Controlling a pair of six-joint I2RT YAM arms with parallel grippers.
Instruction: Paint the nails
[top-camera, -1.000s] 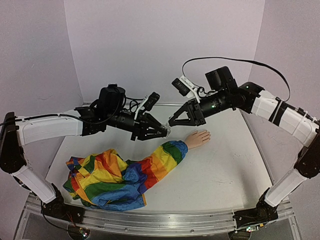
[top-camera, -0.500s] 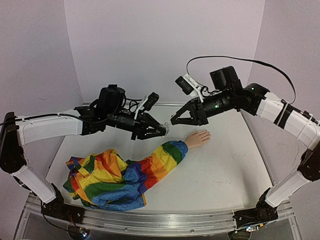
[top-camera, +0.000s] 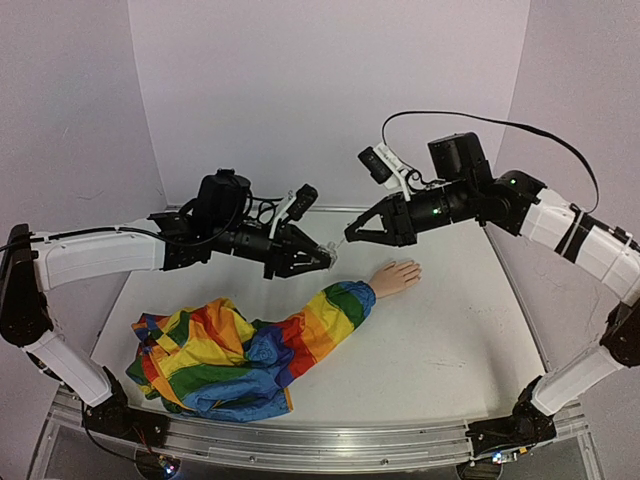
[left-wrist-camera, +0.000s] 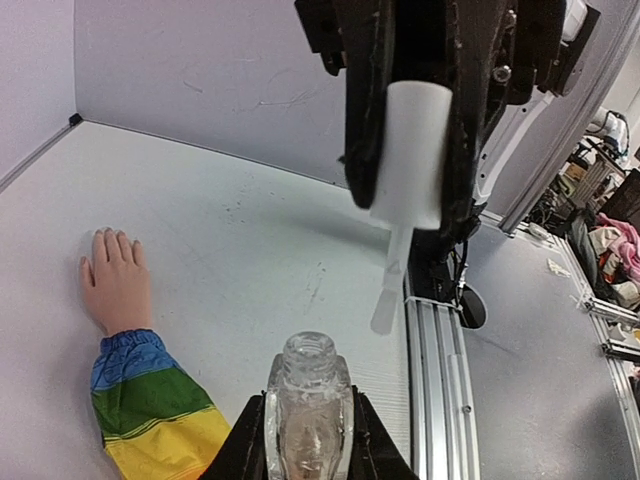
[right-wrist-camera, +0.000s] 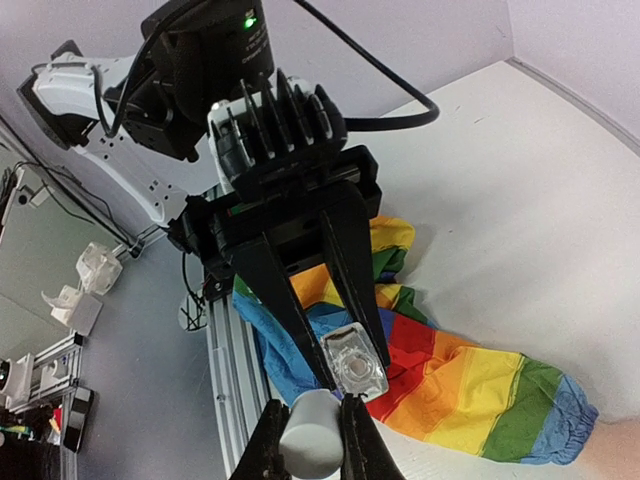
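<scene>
The pale mannequin hand (top-camera: 397, 277) lies palm down mid-table, ending a rainbow sleeve (top-camera: 320, 320). In the left wrist view its nails (left-wrist-camera: 107, 236) are tiny at the fingertips of the hand (left-wrist-camera: 115, 285). My left gripper (top-camera: 322, 258) is shut on a small clear bottle (left-wrist-camera: 308, 395), its neck uncapped, held above the sleeve. My right gripper (top-camera: 350, 236) is shut on a white cap (right-wrist-camera: 310, 440) with a brush (left-wrist-camera: 386, 300) hanging from it, a short way off the bottle's mouth (right-wrist-camera: 357, 365). Both grippers hang left of the hand and above it.
The rest of the rainbow cloth (top-camera: 205, 360) is bunched at the front left. An aluminium rail (top-camera: 320, 442) runs along the table's near edge. Purple walls close the back and sides. A black cable (top-camera: 480, 122) loops over the right arm.
My right gripper has drawn back up and to the right with the brush cap, widening the gap to the bottle. The left arm, hand and sleeve have not moved.
</scene>
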